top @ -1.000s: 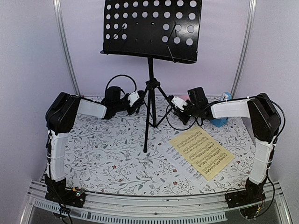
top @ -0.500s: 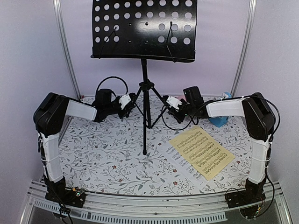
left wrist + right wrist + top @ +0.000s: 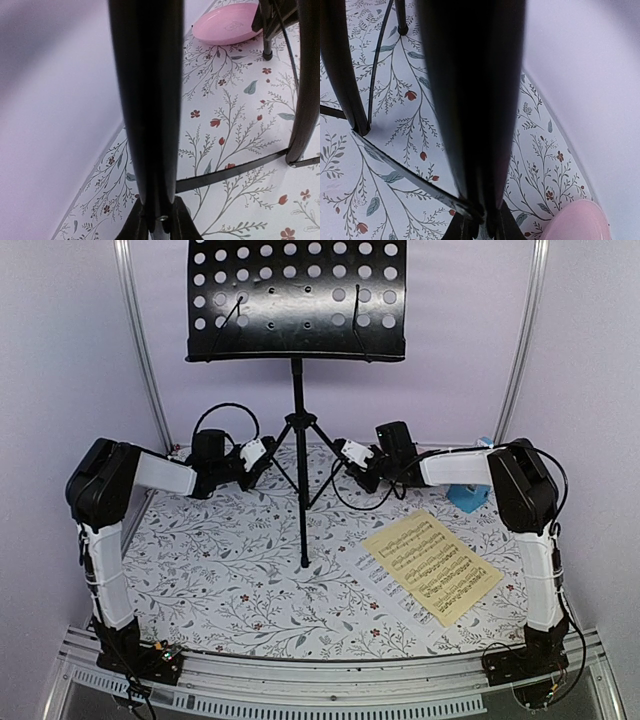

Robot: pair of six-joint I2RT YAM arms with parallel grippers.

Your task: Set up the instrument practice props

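1. A table under a floral-patterned cloth (image 3: 220,570) is closed in by pale lilac walls (image 3: 80,340).
2. The black perforated-metal music stand (image 3: 300,340) is upright at the centre rear, its desk facing the arms. The front foot of its tripod is down near the middle of the cloth, though whether it touches cannot be told.
3. The left gripper (image 3: 268,452) reaches in from the left and is pinched onto a tripod leg (image 3: 147,100), which fills the middle of its wrist view.
4. The right gripper (image 3: 342,447) does the same from the right, pressed onto the opposite leg.
5. A pale-yellow sheet of printed music (image 3: 435,565) lies flat at front right, overlapping a white printed sheet (image 3: 383,578) whose edge shows on its left.
6. A small blue pyramid-shaped metronome (image 3: 468,498) stands behind the right forearm.
7. A pink round plate (image 3: 227,25) lies at the back, behind the tripod.
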